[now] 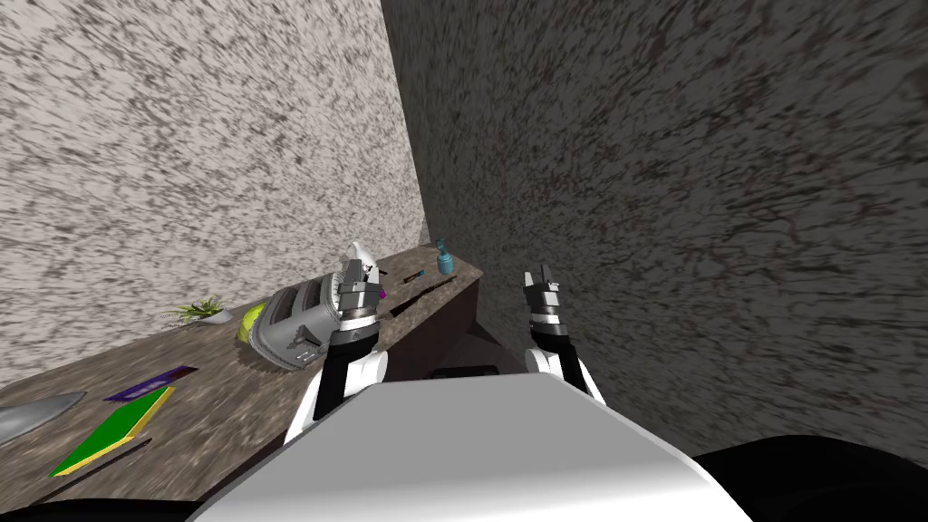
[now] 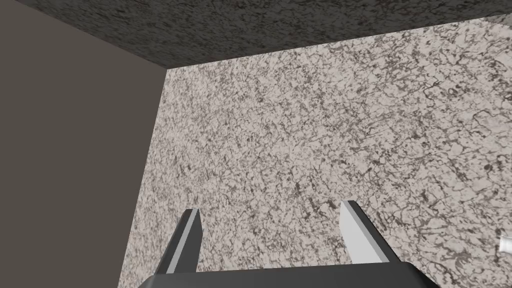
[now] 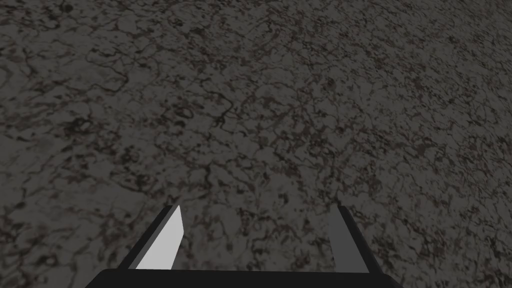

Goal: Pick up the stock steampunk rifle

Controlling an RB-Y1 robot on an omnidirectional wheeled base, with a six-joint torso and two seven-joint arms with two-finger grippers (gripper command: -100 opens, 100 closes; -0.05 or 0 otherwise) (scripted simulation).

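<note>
With left claw [image 1: 352, 270] and right claw [image 1: 544, 275] spread empty, approach is judged in hand; the long dark rifle [image 1: 424, 294] beyond the left claw must be reached.

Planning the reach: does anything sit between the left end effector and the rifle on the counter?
Nothing visible does. The left end effector, open, hovers over the grey toaster; the thin dark rifle lies to its right near the counter's edge, bare top between them. The white spray bottle stands behind, off that line.
</note>
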